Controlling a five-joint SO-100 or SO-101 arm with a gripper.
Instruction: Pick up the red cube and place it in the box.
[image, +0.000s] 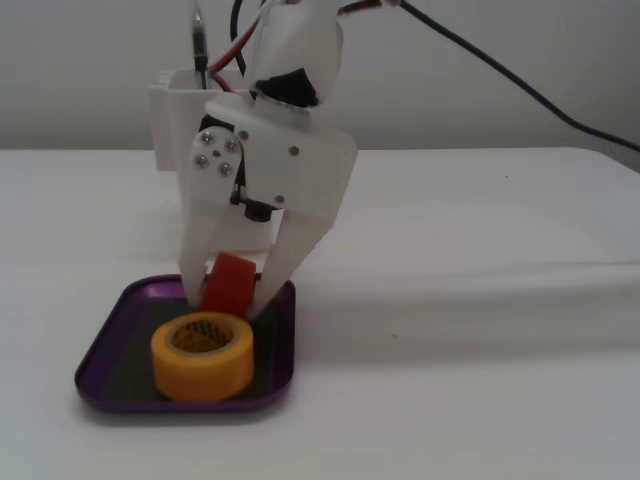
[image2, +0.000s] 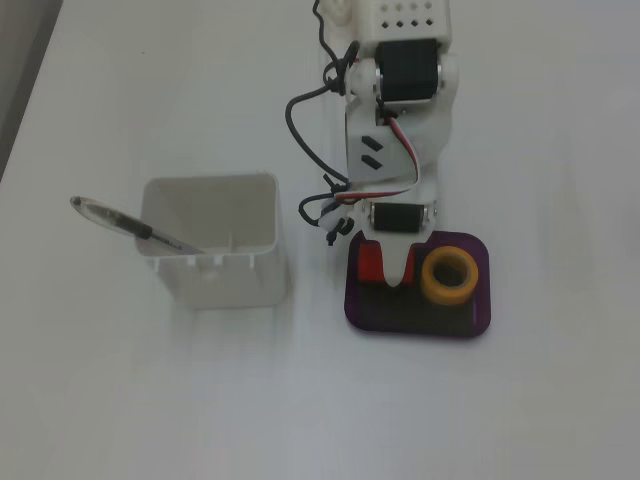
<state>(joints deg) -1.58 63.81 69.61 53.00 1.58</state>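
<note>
gripper (image: 228, 298) clamping red cube (image: 229, 283) over purple box (image: 105, 340), white table (image: 480, 380), pale wall (image: 90, 70)

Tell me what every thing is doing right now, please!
Pincer: shut on the red cube, down over the box.
Red cube: held between the fingers, tilted, over the box.
Box: flat on the table, yellow tape roll inside.
Yellow tape roll: lying flat in the box.
White container: upright, open on top.
Pen: leaning in the white container.

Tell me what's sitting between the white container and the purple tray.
Nothing: in the top-down fixed view, only bare table separates the white container from the purple tray.
</note>
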